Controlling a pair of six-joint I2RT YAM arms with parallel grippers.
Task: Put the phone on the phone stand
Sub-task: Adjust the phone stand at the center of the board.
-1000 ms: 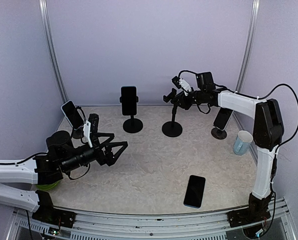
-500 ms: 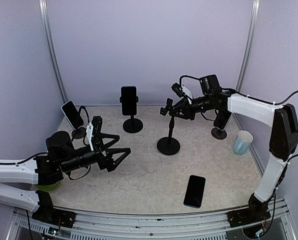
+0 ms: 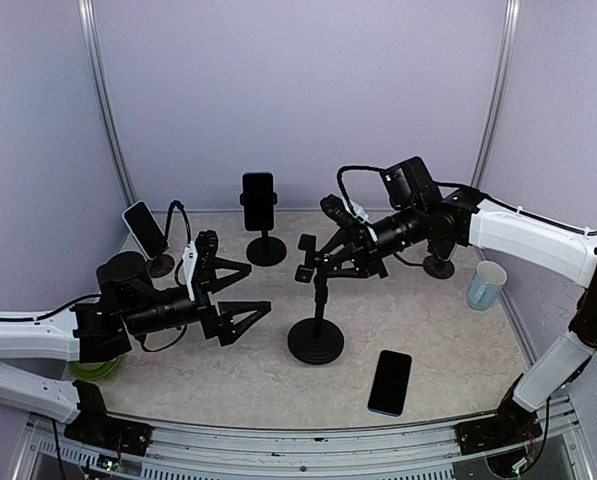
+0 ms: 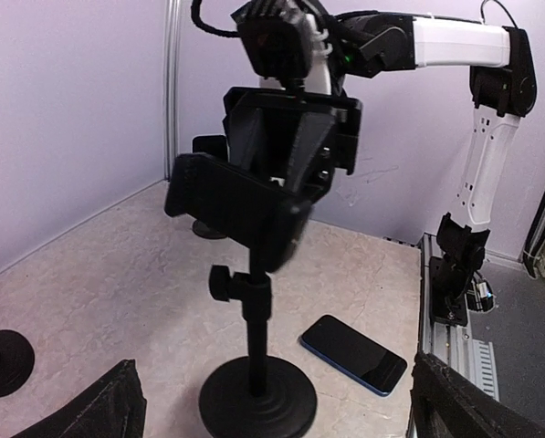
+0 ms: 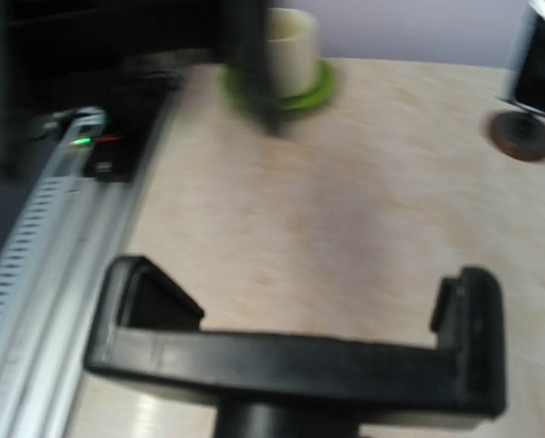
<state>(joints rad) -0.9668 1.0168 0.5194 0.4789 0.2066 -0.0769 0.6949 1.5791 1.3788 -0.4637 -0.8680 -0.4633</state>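
At desk centre, the empty phone stand (image 3: 315,342) is upright, its cradle pinched by the right claw (image 3: 330,262), whose jaws are narrowed on it. The phone (image 3: 390,382) lies flat on the desk (image 3: 228,385) at about four o'clock from the stand's base, near it but not touching. At nine o'clock the left claw (image 3: 254,290) hangs spread wide, holding nothing. Positioning the stand looks like the step in hand. Next, a claw must grip the phone's edges, lift it and seat it in the cradle.
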